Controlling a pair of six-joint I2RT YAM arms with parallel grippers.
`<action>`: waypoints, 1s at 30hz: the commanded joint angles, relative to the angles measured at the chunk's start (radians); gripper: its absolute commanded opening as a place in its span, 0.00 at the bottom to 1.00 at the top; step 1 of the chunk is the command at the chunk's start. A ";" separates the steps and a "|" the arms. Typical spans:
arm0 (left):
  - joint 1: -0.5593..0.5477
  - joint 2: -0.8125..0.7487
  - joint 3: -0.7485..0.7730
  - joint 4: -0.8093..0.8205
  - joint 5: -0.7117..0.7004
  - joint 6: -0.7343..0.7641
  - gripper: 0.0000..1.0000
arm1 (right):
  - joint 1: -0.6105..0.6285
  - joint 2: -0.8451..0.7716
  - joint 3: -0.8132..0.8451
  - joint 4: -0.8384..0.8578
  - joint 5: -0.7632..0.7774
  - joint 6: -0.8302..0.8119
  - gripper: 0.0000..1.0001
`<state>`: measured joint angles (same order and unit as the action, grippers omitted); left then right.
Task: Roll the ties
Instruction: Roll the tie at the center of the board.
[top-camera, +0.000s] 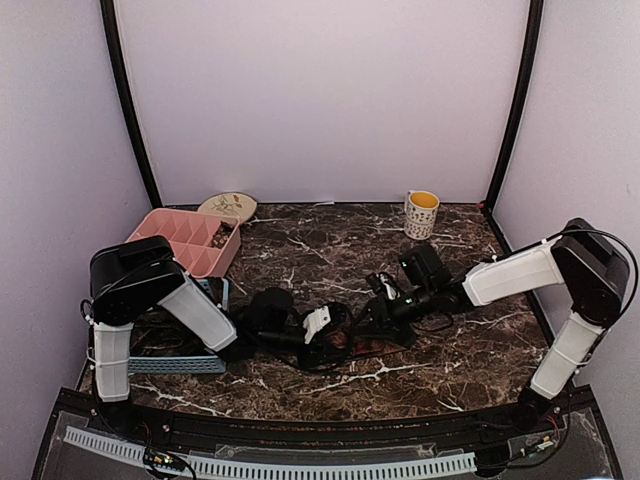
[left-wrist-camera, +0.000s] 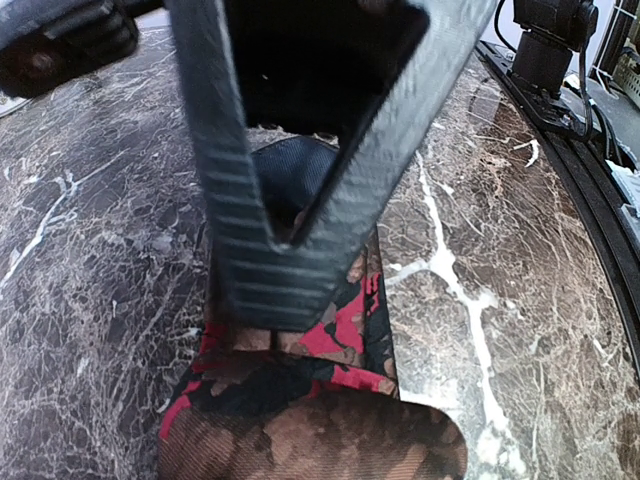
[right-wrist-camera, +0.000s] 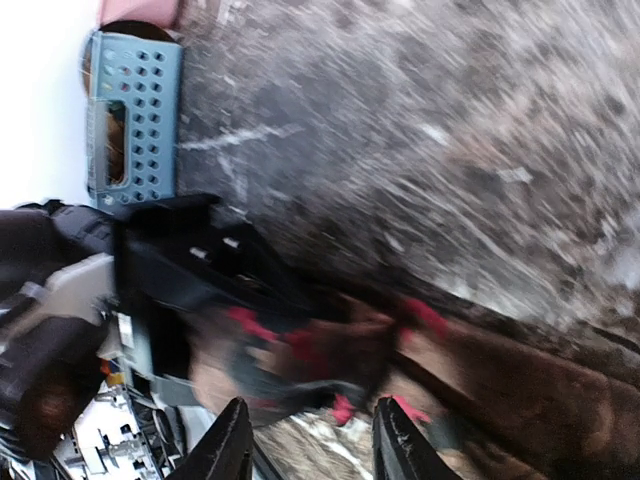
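from where i stand the marble table is plain to see, but both arms meet over its middle and cover most of the tie, a red-brown patterned strip lying flat there. the blue basket is half hidden behind the left arm. the pink tray, a plate and a mug stand at the back. the left gripper pinches a dark part of the tie. the right gripper has its jaws apart near the strip, gripping nothing i can see.
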<state>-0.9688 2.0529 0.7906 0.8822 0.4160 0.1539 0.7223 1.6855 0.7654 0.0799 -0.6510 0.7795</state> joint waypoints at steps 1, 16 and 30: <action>0.002 0.008 -0.015 -0.146 -0.008 0.018 0.31 | 0.032 -0.012 0.059 -0.001 -0.003 0.018 0.41; 0.002 0.010 -0.011 -0.152 -0.013 0.021 0.32 | 0.088 0.096 0.115 -0.084 0.004 -0.010 0.41; 0.002 0.014 0.006 -0.167 -0.011 0.029 0.32 | 0.108 0.040 0.133 -0.089 -0.007 0.010 0.43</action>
<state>-0.9688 2.0525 0.8032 0.8570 0.4236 0.1658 0.8089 1.7039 0.8581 -0.0128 -0.6376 0.7860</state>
